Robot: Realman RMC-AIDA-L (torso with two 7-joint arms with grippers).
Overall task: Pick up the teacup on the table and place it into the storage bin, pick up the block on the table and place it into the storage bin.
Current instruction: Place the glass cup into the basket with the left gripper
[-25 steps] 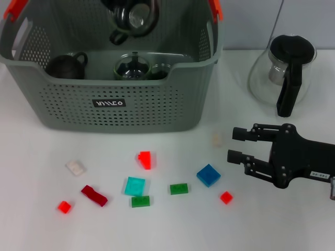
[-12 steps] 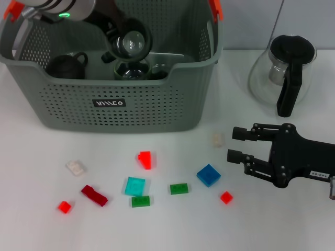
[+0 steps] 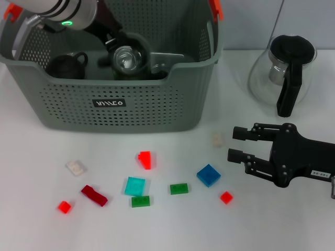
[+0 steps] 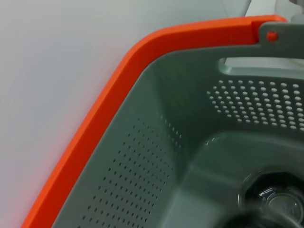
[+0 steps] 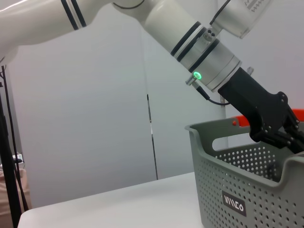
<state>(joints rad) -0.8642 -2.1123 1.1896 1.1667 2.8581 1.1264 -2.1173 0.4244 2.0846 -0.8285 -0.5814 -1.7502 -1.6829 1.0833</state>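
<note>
The left arm has dropped lower into the storage bin (image 3: 157, 104), its left gripper (image 3: 123, 52) clamped on the glass teacup (image 3: 125, 58) down among the teaware, one dark cup (image 3: 65, 65) beside it. Ten blocks lie scattered on the table (image 3: 42, 225). One glass teapot (image 3: 285, 73) stands right. The right gripper (image 3: 235, 145) rests parked, fingers spread.
</note>
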